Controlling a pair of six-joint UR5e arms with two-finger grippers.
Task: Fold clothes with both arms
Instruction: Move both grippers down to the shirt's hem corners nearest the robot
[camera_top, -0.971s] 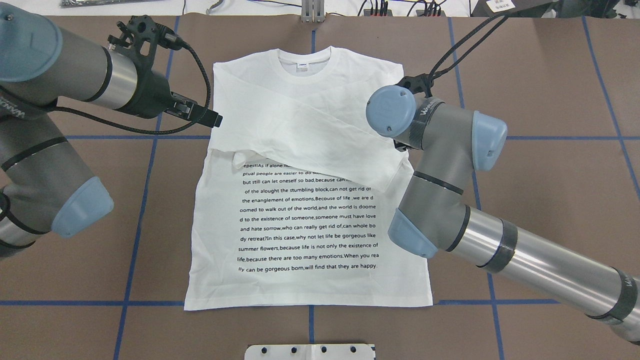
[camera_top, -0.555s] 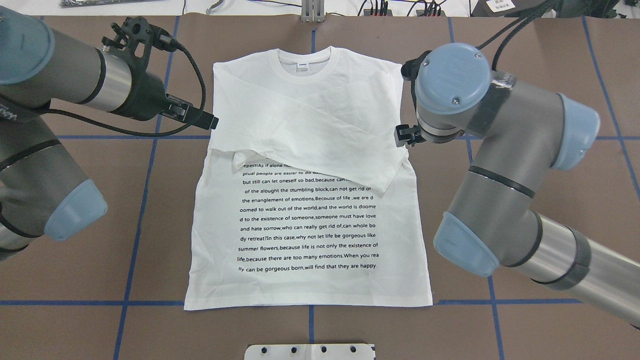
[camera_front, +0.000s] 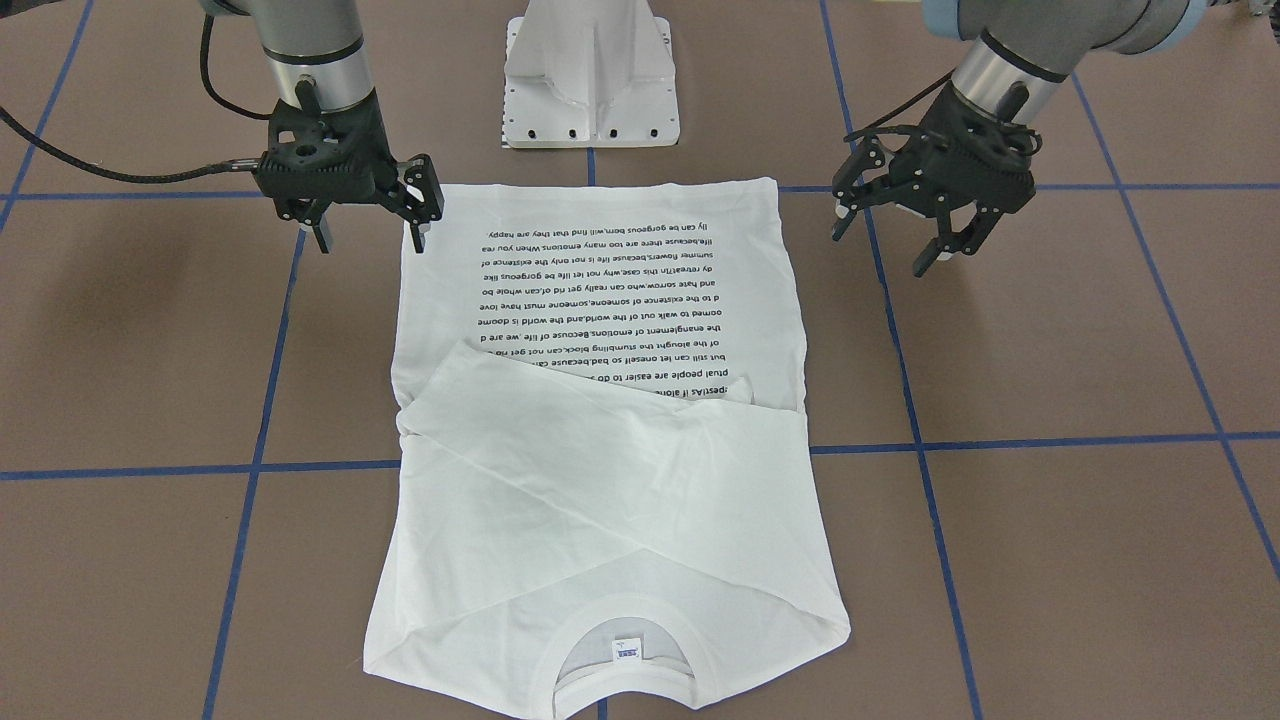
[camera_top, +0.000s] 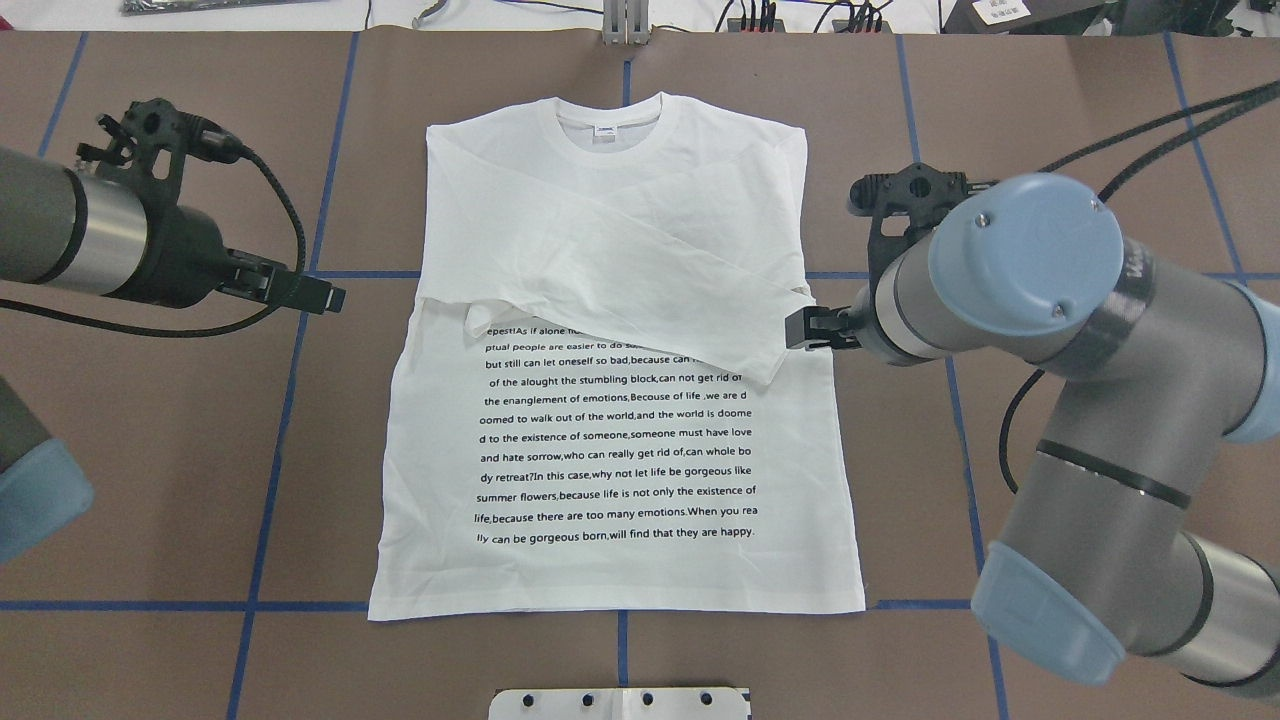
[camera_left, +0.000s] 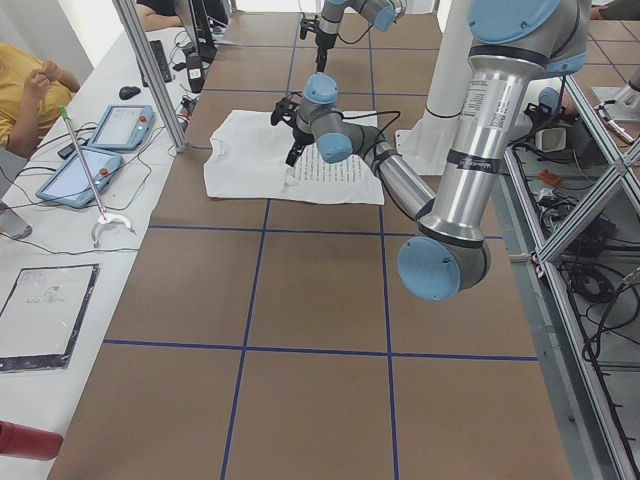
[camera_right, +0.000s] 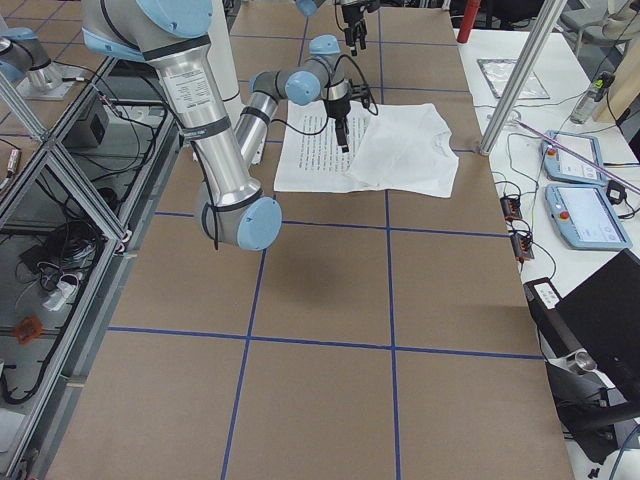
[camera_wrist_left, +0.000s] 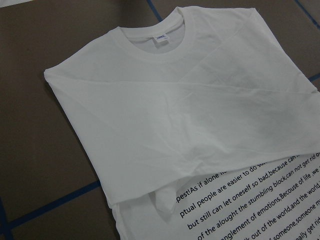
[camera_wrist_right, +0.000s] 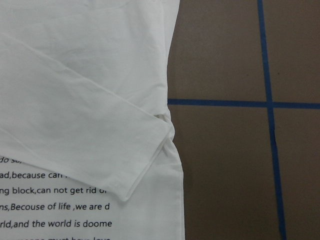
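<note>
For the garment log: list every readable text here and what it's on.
Shirt, black print, twelve lines, top ones partly under the sleeve; last three:
"summer flowers,because life is not only the existence of"
"life,because there are too many emotions.When you rea"
"lly can be gorgeous born,will find that they are happy."
Neck label: too small to read.
Lettering on the right arm: cut off, unreadable.

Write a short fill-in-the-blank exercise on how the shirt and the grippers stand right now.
1. The shirt lies on the table with both ___ folded across its chest.
2. The left gripper and the right gripper are both ___, holding nothing.
3. The text printed on the shirt is ___ in colour.
Missing words: sleeves; open; black.
</note>
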